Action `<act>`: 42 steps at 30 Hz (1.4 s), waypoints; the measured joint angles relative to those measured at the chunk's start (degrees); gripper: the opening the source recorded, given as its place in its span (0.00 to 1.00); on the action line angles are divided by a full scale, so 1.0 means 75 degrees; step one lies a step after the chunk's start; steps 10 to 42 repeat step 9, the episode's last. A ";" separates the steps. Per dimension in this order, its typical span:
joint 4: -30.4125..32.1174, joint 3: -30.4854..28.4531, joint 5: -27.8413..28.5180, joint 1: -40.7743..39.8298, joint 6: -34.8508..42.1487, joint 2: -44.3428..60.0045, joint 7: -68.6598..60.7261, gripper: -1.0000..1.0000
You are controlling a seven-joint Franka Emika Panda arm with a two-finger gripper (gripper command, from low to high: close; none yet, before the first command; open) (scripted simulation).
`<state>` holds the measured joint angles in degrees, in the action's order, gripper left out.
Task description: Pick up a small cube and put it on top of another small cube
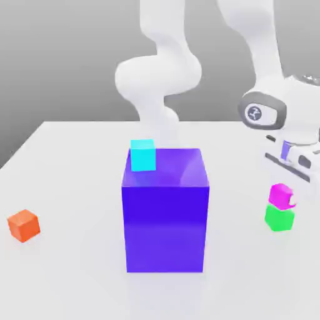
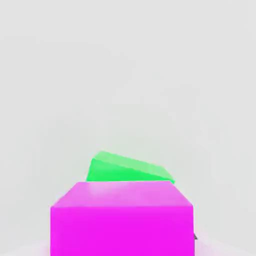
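The small magenta-pink cube [image 1: 279,192] sits on top of the small green cube [image 1: 279,219] at the exterior view's right, slightly offset on it. My gripper [image 1: 284,200] comes down from the white hand above and is shut on the magenta cube, with one pale finger [image 1: 292,200] against its side. In the hand view the magenta cube [image 2: 121,218] is very close, and part of the green cube [image 2: 125,169] pokes out behind it.
A big blue-violet block [image 1: 165,219] stands mid-table with a small cyan cube [image 1: 143,155] at its far top corner. A small orange cube [image 1: 24,225] lies at the exterior view's left. The white table [image 1: 75,275] ends far behind the block.
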<state>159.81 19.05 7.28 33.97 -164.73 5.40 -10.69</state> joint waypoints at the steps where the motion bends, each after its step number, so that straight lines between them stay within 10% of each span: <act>1: 0.0000 0.0000 0.0000 0.0000 0.0000 0.0000 0.0000 1.00; 9: 0.0045 0.0075 -0.0996 0.0200 0.0737 -0.0859 -0.0712 1.00; 42: 0.0045 0.0075 -0.0996 0.0200 0.0737 -0.0859 -0.0712 1.00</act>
